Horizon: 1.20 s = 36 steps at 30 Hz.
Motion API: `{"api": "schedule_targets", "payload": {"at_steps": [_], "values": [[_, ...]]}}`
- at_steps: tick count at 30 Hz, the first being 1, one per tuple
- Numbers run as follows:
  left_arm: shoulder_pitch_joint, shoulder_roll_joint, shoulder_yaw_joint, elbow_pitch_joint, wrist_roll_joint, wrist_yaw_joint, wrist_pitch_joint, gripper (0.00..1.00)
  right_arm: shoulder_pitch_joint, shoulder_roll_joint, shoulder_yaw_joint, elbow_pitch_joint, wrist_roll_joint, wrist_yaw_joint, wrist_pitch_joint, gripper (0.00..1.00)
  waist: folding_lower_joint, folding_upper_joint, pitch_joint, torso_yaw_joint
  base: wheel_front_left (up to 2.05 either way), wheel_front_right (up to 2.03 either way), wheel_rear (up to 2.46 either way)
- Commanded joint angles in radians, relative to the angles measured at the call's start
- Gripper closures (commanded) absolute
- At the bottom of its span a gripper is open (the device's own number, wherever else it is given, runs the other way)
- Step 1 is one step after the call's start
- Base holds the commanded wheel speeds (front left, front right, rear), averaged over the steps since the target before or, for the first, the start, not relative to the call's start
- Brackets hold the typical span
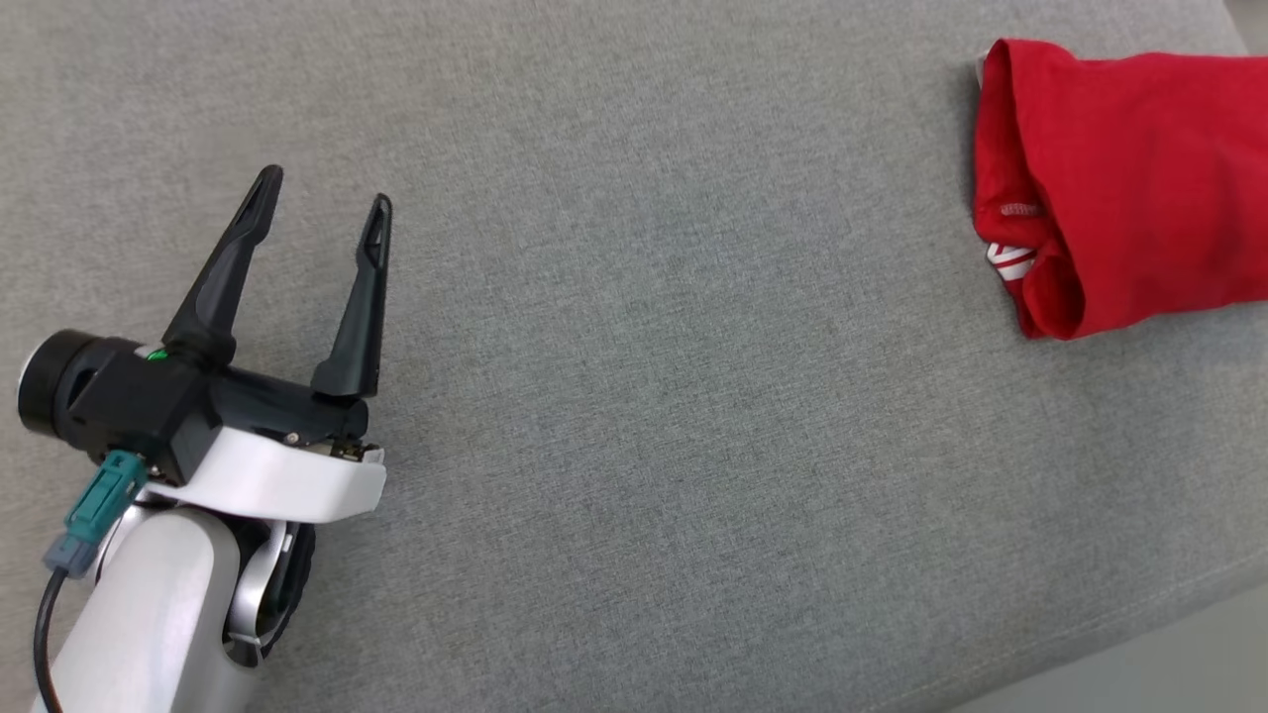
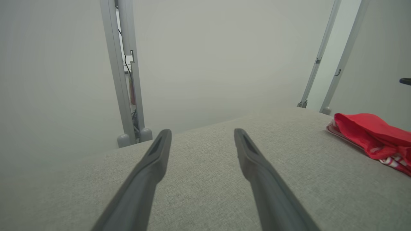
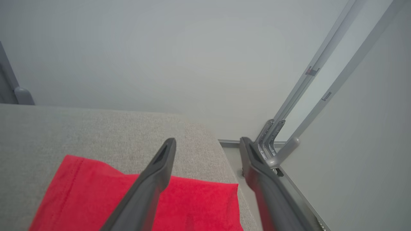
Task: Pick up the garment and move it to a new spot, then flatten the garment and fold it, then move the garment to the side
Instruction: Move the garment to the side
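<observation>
- Red folded cloth garment (image 1: 1119,188) lies at the right edge of the grey fabric-covered table (image 1: 644,396).
- Left gripper (image 1: 324,188), well apart from it, is spread and empty; right gripper (image 3: 208,140) hangs spread above the garment, gripping nothing.
- Judgement: the final move aside looks done, so next the arms need only draw clear.

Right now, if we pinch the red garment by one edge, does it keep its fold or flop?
Probably floppy: the red garment lies in soft, rounded folds, so a one-edge lift would likely let it unfold and hang. Likely light, since it looks like thin cloth. Pushed, it would probably bunch rather than slide on the textured grey surface.
</observation>
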Motion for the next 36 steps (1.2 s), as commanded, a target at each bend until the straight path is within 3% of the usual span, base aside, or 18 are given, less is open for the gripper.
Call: {"api": "schedule_targets", "payload": {"at_steps": [1,7,14,24,36], "values": [[0.017,-0.003,0.009,0.006,-0.011,0.007,-0.012,0.0,0.026,0.012,-0.024,-0.055,-0.001,0.0,-0.007,0.0,0.0,0.0,-0.031,0.01,0.0,0.0,0.0],[0.058,-0.027,0.028,0.035,-0.042,0.026,-0.047,0.0,0.207,0.143,-0.091,-0.351,-0.029,0.0,-0.006,0.0,0.0,0.0,-0.118,0.057,0.0,0.0,0.0],[0.108,-0.045,0.055,0.055,-0.069,0.045,-0.077,0.0,0.434,0.283,-0.095,-0.582,-0.087,0.0,-0.005,0.0,0.0,0.0,-0.196,0.141,0.0,0.0,0.0],[0.219,-0.047,0.086,0.067,-0.082,0.075,-0.09,0.0,0.646,0.378,-0.138,-0.71,-0.166,0.0,0.055,0.0,0.0,0.0,-0.304,0.21,0.0,0.0,0.0],[0.365,-0.039,0.072,0.053,-0.095,0.101,-0.058,0.0,0.861,0.41,-0.217,-0.789,-0.216,0.0,0.137,0.0,0.0,0.0,-0.452,0.255,0.0,0.0,0.0]]}}
